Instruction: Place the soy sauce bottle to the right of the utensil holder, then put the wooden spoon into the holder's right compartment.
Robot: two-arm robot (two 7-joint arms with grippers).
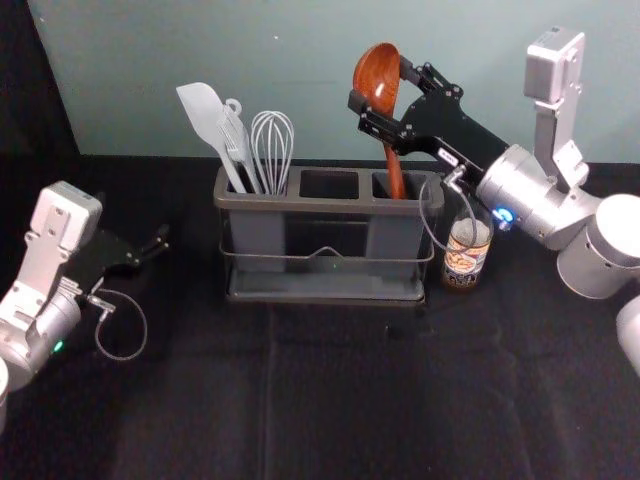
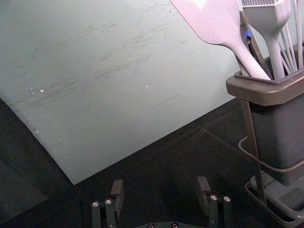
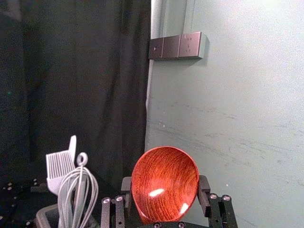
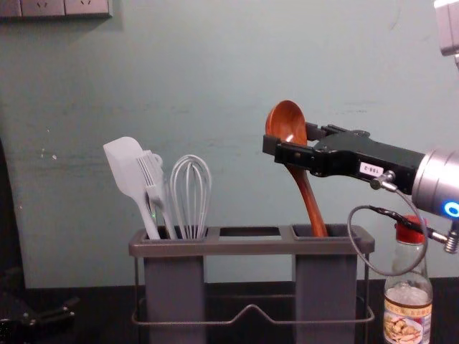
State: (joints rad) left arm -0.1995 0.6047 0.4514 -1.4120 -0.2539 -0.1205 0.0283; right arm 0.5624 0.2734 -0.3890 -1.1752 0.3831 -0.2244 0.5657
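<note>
Wooden spoon [image 4: 308,197]: bowl pinched by the right gripper [image 4: 291,138], handle down in the right compartment [image 4: 326,287] of the utensil holder [image 4: 251,248]. Judged light and stiff; the smooth, rounded bowl could turn or slip, the neck offering surer purchase. Soy sauce bottle [image 4: 407,295]: upright, right of the holder; probably heavier, best gripped round its body. Left gripper [image 2: 160,197]: spread, empty, left of the holder.
</note>
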